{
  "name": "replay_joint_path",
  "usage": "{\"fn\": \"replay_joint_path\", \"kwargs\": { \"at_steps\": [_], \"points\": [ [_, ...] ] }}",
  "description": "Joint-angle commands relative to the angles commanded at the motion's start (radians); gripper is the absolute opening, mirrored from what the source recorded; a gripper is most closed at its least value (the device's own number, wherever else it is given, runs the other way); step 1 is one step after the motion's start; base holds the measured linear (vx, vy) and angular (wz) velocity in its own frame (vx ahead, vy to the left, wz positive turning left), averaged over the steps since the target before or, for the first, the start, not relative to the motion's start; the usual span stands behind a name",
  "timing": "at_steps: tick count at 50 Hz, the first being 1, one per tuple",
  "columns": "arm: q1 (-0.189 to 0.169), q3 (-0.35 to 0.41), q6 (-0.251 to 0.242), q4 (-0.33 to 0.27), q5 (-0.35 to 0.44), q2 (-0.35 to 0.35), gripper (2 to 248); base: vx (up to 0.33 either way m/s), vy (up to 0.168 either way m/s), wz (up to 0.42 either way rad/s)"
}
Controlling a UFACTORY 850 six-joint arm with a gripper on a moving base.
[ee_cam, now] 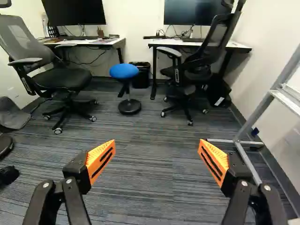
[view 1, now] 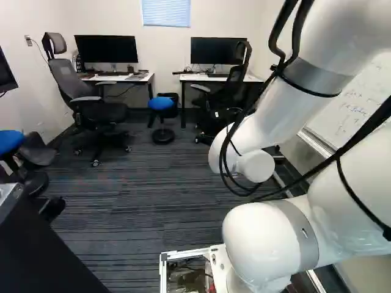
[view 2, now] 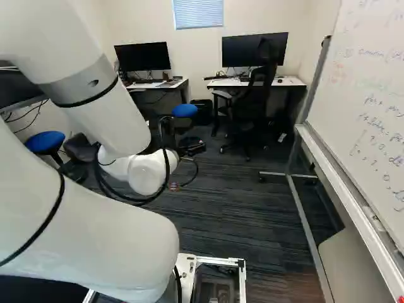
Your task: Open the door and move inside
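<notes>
No door to be made out in these views, so its place, facing and long axis can't be told! The gripper (view 2: pixel 192 149) spreads wide above striped carpet (ee_cam: pixel 140 164). Blue stool (ee_cam: pixel 124 71) near twelve o'clock, desks at eleven (ee_cam: pixel 89 42) and one (ee_cam: pixel 234 45), whiteboard (view 2: pixel 372 95) at two, cut off by the right base view's edge. The arm (view 1: pixel 269 238) hides part of the room.

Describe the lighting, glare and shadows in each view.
Left base view: the arm shows bright, nearly washed-out white surfaces. Right base view: the window blind glows pale, and some whiteboard writing looks faint. Wrist view: the wall is bright, the floor under both desks shadowed, the orange pads clearly lit.
</notes>
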Motion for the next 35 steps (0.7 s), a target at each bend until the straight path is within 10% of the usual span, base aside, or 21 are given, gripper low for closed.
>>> {"fn": "replay_joint_path", "kwargs": {
  "at_steps": [35],
  "points": [
    [0.000,0.000,0.000,0.000,0.000,0.000,247,0.221,0.072,0.185]
  ]
}}
